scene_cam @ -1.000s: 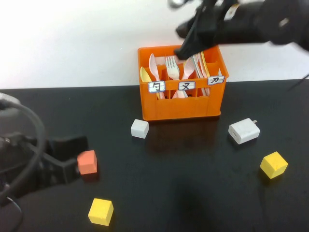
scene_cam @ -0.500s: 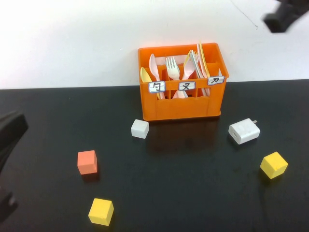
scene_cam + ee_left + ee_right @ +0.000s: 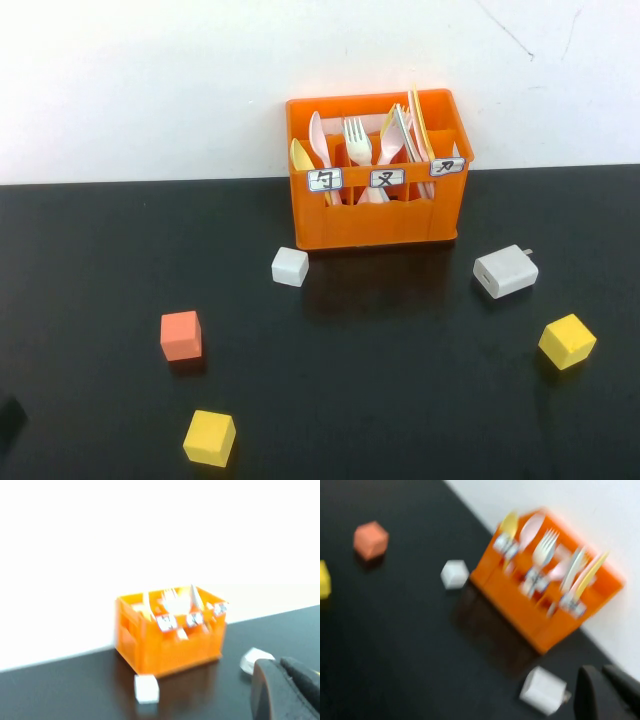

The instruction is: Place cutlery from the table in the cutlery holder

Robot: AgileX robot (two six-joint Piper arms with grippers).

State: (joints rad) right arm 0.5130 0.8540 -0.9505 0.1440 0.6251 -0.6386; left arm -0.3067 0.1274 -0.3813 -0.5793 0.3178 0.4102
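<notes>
The orange cutlery holder [image 3: 375, 215] stands at the back of the black table [image 3: 380, 390]. It holds several pieces upright, among them a white fork [image 3: 357, 140] and a pale yellow knife [image 3: 420, 118]. I see no cutlery lying on the table. Only a sliver of the left arm shows in the high view. The left gripper [image 3: 282, 680] appears in the left wrist view, fingers together and empty, well back from the holder [image 3: 165, 645]. The right gripper [image 3: 602, 690] appears only in the right wrist view, fingers together and empty, raised near the white charger block [image 3: 542, 691] and away from the holder [image 3: 540, 615].
A white cube [image 3: 289, 266] lies in front of the holder's left corner. The charger block [image 3: 505, 271] lies to the holder's right. An orange-red cube [image 3: 181, 335] and a yellow cube [image 3: 209, 438] sit front left; another yellow cube [image 3: 567, 341] sits front right.
The right arm, which was over the holder, has pulled away up and right out of the high view. The left arm has drawn back almost off the lower left edge.
</notes>
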